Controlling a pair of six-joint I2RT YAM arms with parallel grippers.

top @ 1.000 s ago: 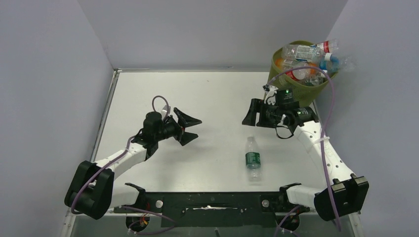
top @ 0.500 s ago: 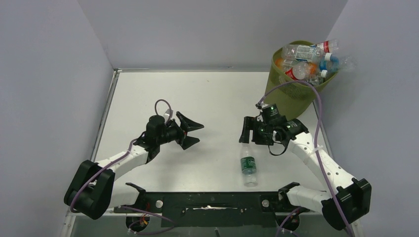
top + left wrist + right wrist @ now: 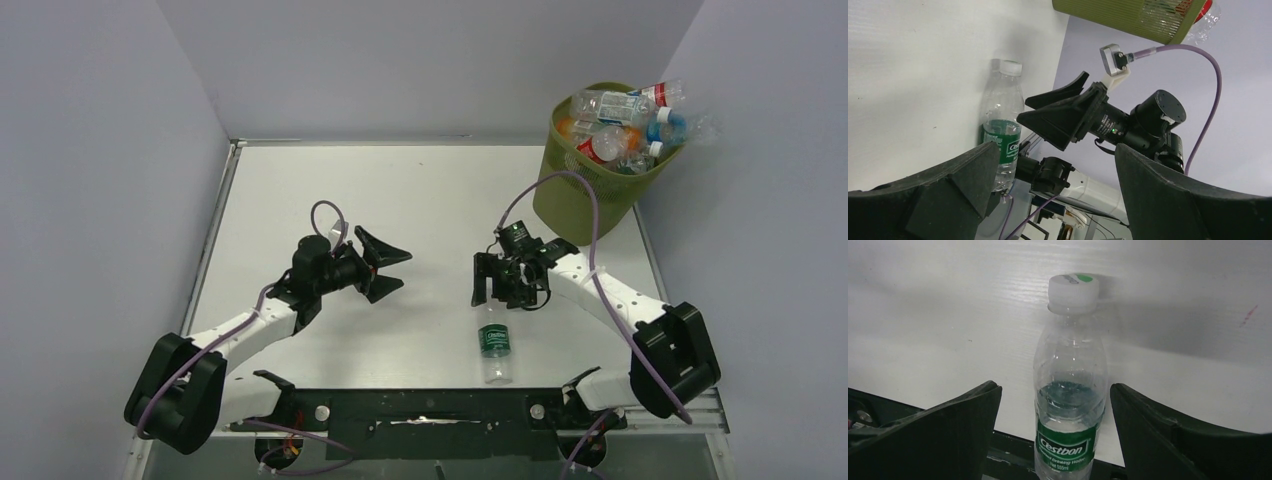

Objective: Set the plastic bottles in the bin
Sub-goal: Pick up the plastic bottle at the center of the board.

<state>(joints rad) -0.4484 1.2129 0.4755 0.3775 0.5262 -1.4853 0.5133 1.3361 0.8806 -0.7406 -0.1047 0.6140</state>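
A clear plastic bottle (image 3: 493,345) with a green label and white cap lies on the white table near the front edge. It also shows in the right wrist view (image 3: 1070,390) and the left wrist view (image 3: 1000,125). My right gripper (image 3: 493,287) is open and hovers over its cap end. In the right wrist view (image 3: 1054,389) one finger stands on each side of the bottle, apart from it. My left gripper (image 3: 388,265) is open and empty at mid-table, left of the bottle, its jaws (image 3: 1052,150) wide. The olive-green bin (image 3: 585,185) stands at the far right, heaped with several bottles (image 3: 615,125).
Grey walls close in the table on the left, back and right. The black front rail (image 3: 430,400) runs just below the bottle. Purple cables (image 3: 560,185) loop over both arms. The bin (image 3: 1128,15) shows at the top of the left wrist view.
My right arm has swung from beside the bin toward the near left and now sits over the bottle's cap end. The bottle has shifted toward the front edge and left. The left arm has barely moved.
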